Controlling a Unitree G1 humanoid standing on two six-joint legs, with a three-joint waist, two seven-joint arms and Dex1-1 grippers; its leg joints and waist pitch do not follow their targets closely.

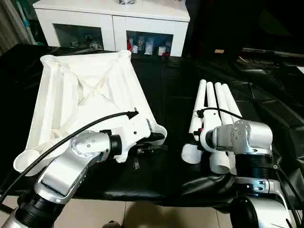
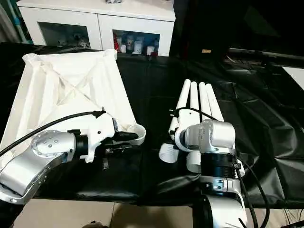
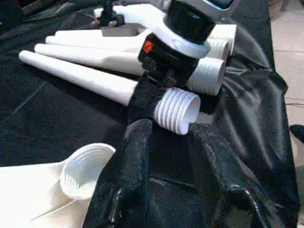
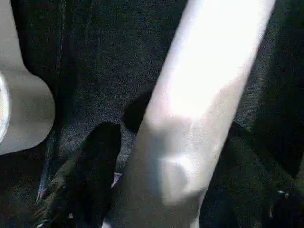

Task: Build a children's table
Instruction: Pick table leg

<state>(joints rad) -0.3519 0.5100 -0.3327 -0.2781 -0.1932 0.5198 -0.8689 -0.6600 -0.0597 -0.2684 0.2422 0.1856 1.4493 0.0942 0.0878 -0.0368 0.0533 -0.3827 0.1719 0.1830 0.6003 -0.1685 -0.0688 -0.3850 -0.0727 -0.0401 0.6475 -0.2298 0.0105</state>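
Straddling one leg (image 4: 199,118), your right gripper (image 3: 156,90) has a black finger (image 4: 90,175) on each side of the white tube, and the jaws look spread wider than the tube; you cannot tell from the frames whether the pads actually press on it. That leg is the nearest of the four legs (image 1: 216,107) to the tabletop (image 1: 90,90). The four lie side by side on the black sheet (image 1: 175,80), long axes running away from you toward the white cabinet (image 1: 114,21), slim tips far, wide ribbed ends (image 3: 178,109) near you. Your right wrist sits directly over those near ends.

Over on the other side, your left gripper (image 3: 168,156) hangs just off the tabletop's near right corner, its two black fingers (image 3: 128,166) partly apart with nothing between them, pointing across the sheet at the ribbed end of the straddled leg. The round corner socket (image 3: 85,171) sits just beside those fingers, open and unfilled.

The tabletop lies upside down on your left, ribbed underside up with diagonal ribs crossing at the middle, its long axis also running away from you toward the cabinet. Tabletop and legs are apart, a strip of black sheet between them.
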